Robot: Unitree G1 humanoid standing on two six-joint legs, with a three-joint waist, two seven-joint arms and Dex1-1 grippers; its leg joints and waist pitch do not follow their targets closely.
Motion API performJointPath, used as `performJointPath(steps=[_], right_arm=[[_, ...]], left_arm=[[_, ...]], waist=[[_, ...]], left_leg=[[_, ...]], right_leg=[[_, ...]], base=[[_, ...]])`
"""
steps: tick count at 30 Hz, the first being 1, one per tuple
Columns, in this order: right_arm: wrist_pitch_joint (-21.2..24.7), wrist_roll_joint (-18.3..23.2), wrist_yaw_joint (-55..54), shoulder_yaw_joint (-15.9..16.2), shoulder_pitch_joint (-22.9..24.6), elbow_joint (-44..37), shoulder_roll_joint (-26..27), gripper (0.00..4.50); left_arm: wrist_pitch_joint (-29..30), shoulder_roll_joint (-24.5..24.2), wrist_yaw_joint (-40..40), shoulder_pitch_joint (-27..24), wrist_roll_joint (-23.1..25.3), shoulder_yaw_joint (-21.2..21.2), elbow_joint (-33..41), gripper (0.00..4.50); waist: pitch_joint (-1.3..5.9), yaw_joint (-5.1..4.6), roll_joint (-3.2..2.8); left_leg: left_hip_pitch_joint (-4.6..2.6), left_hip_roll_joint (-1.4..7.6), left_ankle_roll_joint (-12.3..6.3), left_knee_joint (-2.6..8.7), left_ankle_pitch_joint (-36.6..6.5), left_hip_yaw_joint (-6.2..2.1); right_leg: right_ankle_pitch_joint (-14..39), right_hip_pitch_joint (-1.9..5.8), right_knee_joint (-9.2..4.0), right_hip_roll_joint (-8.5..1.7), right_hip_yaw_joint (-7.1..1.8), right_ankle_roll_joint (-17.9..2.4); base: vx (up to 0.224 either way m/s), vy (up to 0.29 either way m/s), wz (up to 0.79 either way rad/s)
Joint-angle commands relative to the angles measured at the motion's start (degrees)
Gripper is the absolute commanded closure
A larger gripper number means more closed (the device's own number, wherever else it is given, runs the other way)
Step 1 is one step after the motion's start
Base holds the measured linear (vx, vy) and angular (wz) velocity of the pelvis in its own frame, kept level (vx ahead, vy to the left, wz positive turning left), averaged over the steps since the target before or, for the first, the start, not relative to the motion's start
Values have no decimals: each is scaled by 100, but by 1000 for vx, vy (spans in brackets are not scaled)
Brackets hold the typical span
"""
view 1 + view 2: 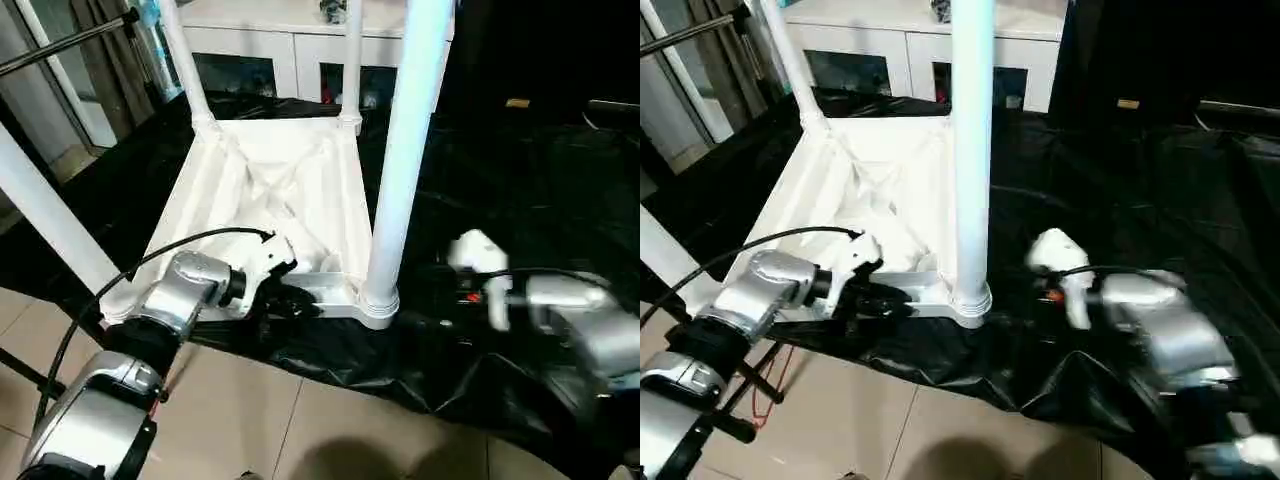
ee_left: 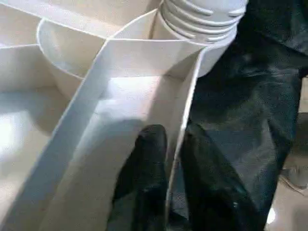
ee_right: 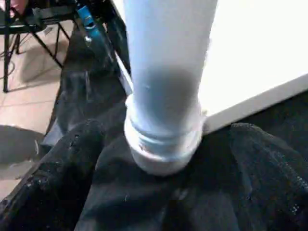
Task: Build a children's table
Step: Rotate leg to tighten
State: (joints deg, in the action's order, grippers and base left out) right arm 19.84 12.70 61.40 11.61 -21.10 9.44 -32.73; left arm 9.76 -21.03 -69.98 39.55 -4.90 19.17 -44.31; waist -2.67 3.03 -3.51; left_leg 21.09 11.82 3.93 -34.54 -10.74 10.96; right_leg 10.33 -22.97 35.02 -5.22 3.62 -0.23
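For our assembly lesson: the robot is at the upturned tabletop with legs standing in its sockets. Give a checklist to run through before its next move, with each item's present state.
1. Tabletop lies underside up on the black sheet: ok.
2. Near leg stands upright in its corner socket: ok.
3. That leg fully seated: cannot tell; ridged rings show at its base in the left wrist view.
4. Left gripper has a finger on each side of the tabletop's thin rim wall: ok.
5. Left grip firm: cannot tell.
6. Right gripper open, still to the right of the near leg's base, not yet around it: ok.
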Motion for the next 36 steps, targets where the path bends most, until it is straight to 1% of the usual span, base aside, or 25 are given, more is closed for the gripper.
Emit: performJointPath(steps=[1,2,3,4,7,9,11,13,14,15,16,18,19,21,22,23,24,25,27,30,31,32,33,35,36], right_arm=[[-64,-118,-117,160,-93,36,123,0],[-50,-146,-191,205,-103,62,208,0],[-63,-163,-248,228,-121,90,281,0],[-85,-201,-346,251,-197,199,444,0],[-235,-315,-406,299,-308,437,598,0],[-277,-352,-455,302,-381,593,692,0],[-249,-326,-481,305,-447,665,771,0],[-262,-345,-507,323,-510,732,816,0],[-293,-375,-513,332,-538,777,825,18],[-328,-399,-501,341,-559,821,832,29],[-377,-458,-486,376,-577,867,813,36],[-430,-488,-431,383,-613,961,792,39],[-446,-477,-397,368,-647,1023,791,62],[-479,-484,-369,363,-694,1096,779,74],[-479,-484,-369,363,-694,1096,779,80],[-490,-493,-366,364,-720,1133,776,89],[-503,-508,-331,363,-760,1198,771,89],[-503,-508,-331,363,-760,1198,771,89],[-505,-513,-306,343,-789,1259,789,122],[-544,-549,-332,346,-788,1320,834,137],[-577,-572,-345,348,-793,1370,859,137],[-592,-585,-391,348,-778,1406,901,161],[-573,-572,-606,281,-730,1519,1054,161],[-592,-563,-1088,120,-651,1737,1311,168],[-576,-556,-1364,35,-610,1868,1461,174]], left_arm=[[7,-8,-43,-1,-62,-65,-22,404],[10,-10,-63,-44,-88,-79,51,412],[5,-9,-90,-80,-123,-99,124,412],[24,27,-118,-123,-215,-185,237,412],[1,95,-133,-148,-269,-255,302,434],[0,122,-133,-171,-258,-268,310,439],[-2,127,-174,-202,-247,-257,351,445],[-1,130,-198,-214,-231,-261,360,445],[-6,134,-185,-215,-213,-262,350,448],[-9,132,-171,-228,-203,-260,355,450],[-15,125,-166,-251,-204,-262,368,450],[9,118,-160,-275,-214,-280,397,450],[15,104,-183,-293,-215,-289,424,450],[2,84,-209,-312,-214,-298,437,450],[2,84,-209,-312,-214,-298,437,450],[-15,74,-214,-323,-213,-303,435,450],[-26,76,-202,-333,-206,-313,440,450],[-26,76,-202,-333,-206,-313,440,450],[-22,98,-182,-337,-208,-331,455,450],[-6,115,-166,-362,-225,-349,488,450],[-2,127,-147,-369,-227,-359,499,450],[-11,145,-105,-362,-221,-372,478,450],[-70,220,183,-307,-135,-412,334,450],[-90,389,641,-226,-86,-514,163,450],[-88,513,914,-170,-82,-583,78,450]], waist=[[391,6,50],[392,5,54],[389,-2,5],[395,-18,-6],[407,-46,29],[416,-64,14],[403,-86,15],[397,-97,18],[397,-98,43],[391,-95,22],[382,-101,65],[379,-102,65],[382,-102,69],[382,-97,57],[387,-99,77],[386,-97,73],[388,-99,84],[390,-100,81],[389,-98,85],[379,-99,82],[378,-105,59],[380,-105,51],[377,-111,38],[371,-130,57],[359,-142,34]], left_leg=[[-37,80,-297,372,-1096,-61],[-39,80,-302,371,-1088,-56],[-41,83,-281,380,-1116,-62],[-34,81,-254,385,-1149,-67],[-29,79,-253,376,-1098,-62],[-13,73,-312,362,-1005,-58],[-8,68,-332,365,-1037,-56],[-22,72,-326,369,-1104,-52],[-20,70,-330,368,-1098,-51],[-24,76,-328,373,-1108,-53],[-20,73,-318,375,-1136,-47],[-19,79,-310,378,-1132,-51],[-29,78,-314,374,-1129,-45],[-23,80,-329,374,-1089,-49],[-22,83,-352,370,-1050,-49],[-20,82,-361,369,-1027,-46],[-16,83,-386,367,-979,-42],[-16,82,-403,364,-966,-42],[-21,82,-411,363,-973,-38],[-19,83,-403,366,-1022,-35],[-25,80,-378,367,-1070,-34],[-27,82,-365,371,-1073,-40],[-23,83,-358,372,-1089,-40],[-30,73,-309,379,-1168,-40],[-36,68,-260,387,-1246,-42]], right_leg=[[1149,315,-432,-228,-178,-1363],[1109,309,-431,-228,-181,-1374],[1074,309,-430,-229,-175,-1401],[1012,320,-418,-226,-171,-1426],[758,326,-392,-227,-175,-1525],[592,337,-374,-235,-176,-1581],[621,346,-384,-227,-174,-1566],[761,341,-401,-224,-174,-1547],[779,344,-400,-223,-176,-1540],[850,334,-401,-230,-176,-1532],[955,334,-418,-225,-178,-1496],[1058,330,-417,-241,-183,-1478],[1101,321,-423,-233,-187,-1462],[1075,325,-413,-233,-186,-1456],[1029,323,-402,-235,-190,-1466],[1005,324,-404,-234,-191,-1470],[927,324,-398,-230,-191,-1484],[899,321,-392,-229,-189,-1501],[930,319,-395,-230,-189,-1500],[1060,312,-410,-237,-192,-1473],[1110,308,-423,-233,-189,-1459],[1097,311,-416,-232,-191,-1458],[1089,306,-416,-231,-192,-1463],[1183,300,-438,-227,-188,-1440],[1349,287,-457,-239,-190,-1410]], base=[[0,0,0],[0,0,0],[0,0,0],[0,0,0],[0,0,0],[0,0,0],[0,0,0],[0,0,0],[0,0,0],[0,0,0],[0,0,0],[0,0,0],[0,0,0],[0,0,0],[0,0,0],[0,0,0],[0,0,0],[0,0,0],[0,0,0],[0,0,0],[0,0,0],[0,0,0],[0,0,0],[0,0,0],[0,0,0]])
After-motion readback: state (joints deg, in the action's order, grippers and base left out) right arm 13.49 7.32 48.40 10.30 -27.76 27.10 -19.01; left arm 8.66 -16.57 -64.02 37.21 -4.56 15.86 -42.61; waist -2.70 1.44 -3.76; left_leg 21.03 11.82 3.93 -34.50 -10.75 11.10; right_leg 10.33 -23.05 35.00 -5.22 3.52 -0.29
